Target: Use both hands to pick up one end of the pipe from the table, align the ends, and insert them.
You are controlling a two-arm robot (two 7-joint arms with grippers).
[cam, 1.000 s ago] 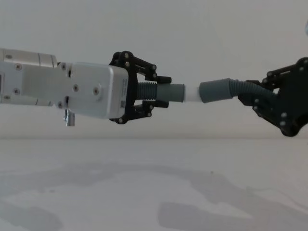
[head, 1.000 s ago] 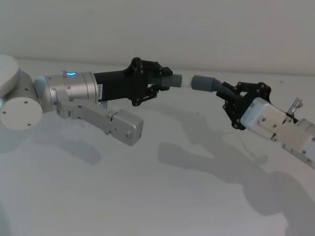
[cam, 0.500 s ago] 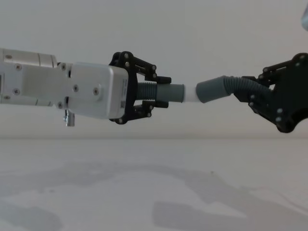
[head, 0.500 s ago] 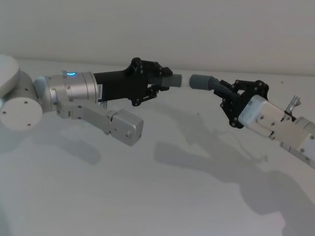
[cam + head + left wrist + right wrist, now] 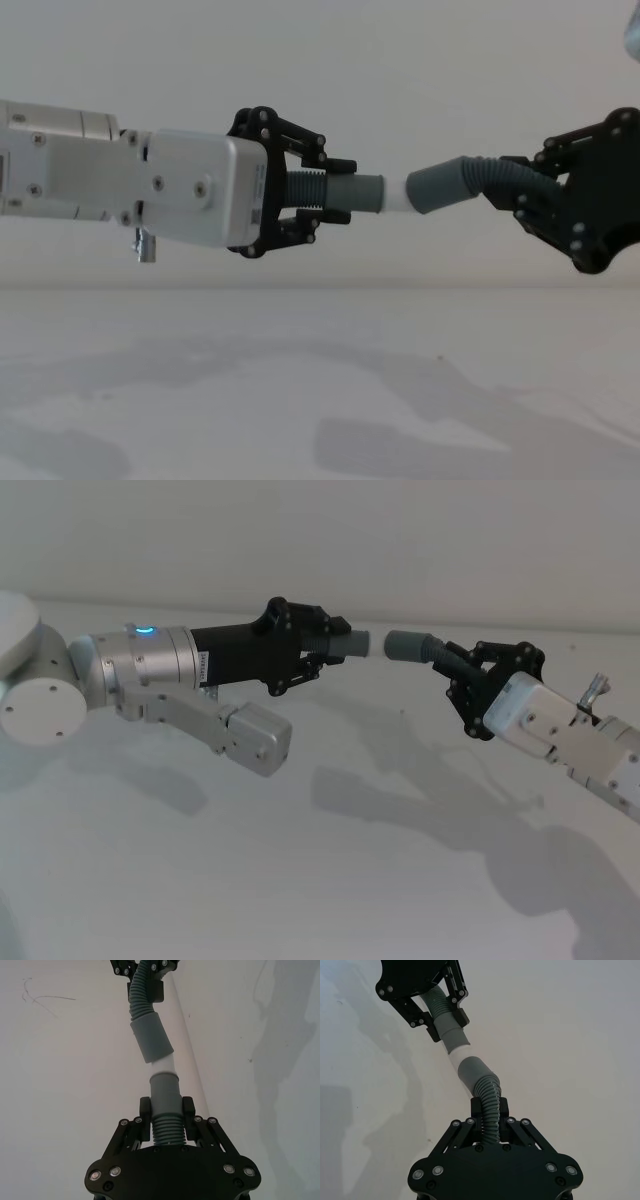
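Observation:
Both pipe pieces hang in the air above the white table [image 5: 300, 880]. My left gripper [image 5: 335, 190] is shut on the smooth grey part of one piece [image 5: 358, 193], whose white tip [image 5: 397, 196] points right. My right gripper [image 5: 520, 187] is shut on the ribbed part of the other piece [image 5: 440, 655]. That piece bends, and its grey socket [image 5: 435, 188] meets the white tip at a slight angle. In the left wrist view the tip [image 5: 162, 1066] runs into the tilted socket [image 5: 150, 1037]. The right wrist view shows the socket [image 5: 472, 1072] against the tip [image 5: 460, 1052].
The silver left arm [image 5: 140, 660] reaches in from the left, with its camera block [image 5: 250, 735] hanging below it. The white right arm [image 5: 570, 745] comes in from the right. Shadows of both arms lie on the table, and a plain wall stands behind.
My right gripper has moved left and slightly up, bringing the socket against the white tip and tilting it. The left arm has stayed still.

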